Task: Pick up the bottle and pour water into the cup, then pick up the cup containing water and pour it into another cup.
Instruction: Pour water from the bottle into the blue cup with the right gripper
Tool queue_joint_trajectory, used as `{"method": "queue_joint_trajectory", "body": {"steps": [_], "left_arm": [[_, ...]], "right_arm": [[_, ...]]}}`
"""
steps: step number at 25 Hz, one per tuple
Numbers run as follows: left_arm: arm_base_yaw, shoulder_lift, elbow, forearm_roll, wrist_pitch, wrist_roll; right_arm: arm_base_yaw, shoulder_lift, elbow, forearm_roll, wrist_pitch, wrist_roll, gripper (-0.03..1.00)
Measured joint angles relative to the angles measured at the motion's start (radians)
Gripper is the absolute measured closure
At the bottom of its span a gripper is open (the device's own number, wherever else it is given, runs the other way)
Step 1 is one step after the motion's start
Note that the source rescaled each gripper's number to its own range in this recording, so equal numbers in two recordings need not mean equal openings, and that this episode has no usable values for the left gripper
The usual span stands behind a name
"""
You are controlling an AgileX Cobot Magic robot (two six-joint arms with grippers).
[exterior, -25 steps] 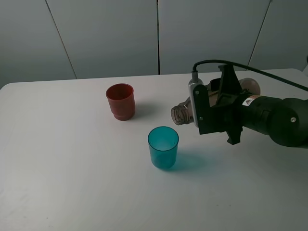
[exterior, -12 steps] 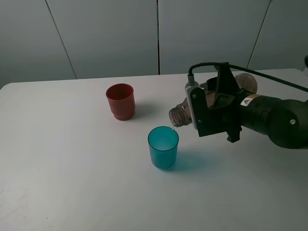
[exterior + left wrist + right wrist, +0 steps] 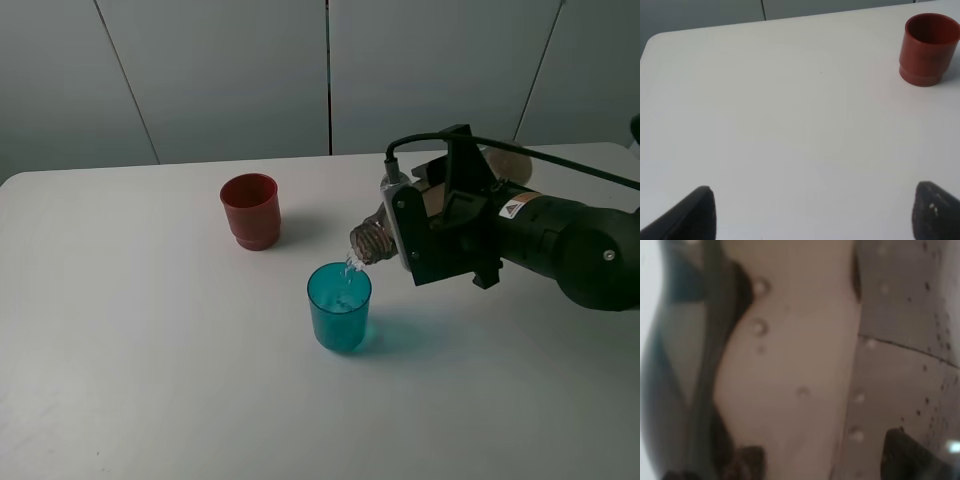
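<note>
High view: right gripper (image 3: 447, 212) clamped on tilted grey-brown bottle (image 3: 371, 241), neck just above teal cup (image 3: 339, 306), water trickling in, red cup (image 3: 250, 210) well apart; left wrist: left gripper (image 3: 816, 212) fingers spread, empty; right wrist: droplet-beaded bottle wall, close, blurred.

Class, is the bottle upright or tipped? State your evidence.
Tipped. The bottle lies nearly sideways in the right gripper, neck angled down over the blue cup, water streaming in.
</note>
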Motion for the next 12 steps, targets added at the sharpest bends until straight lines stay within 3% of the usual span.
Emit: {"method": "queue_joint_trajectory", "body": {"steps": [12], "left_arm": [[0.000, 0.000, 0.000, 0.000, 0.000, 0.000]], "right_arm": [[0.000, 0.000, -0.021, -0.019, -0.023, -0.007, 0.97]]}}
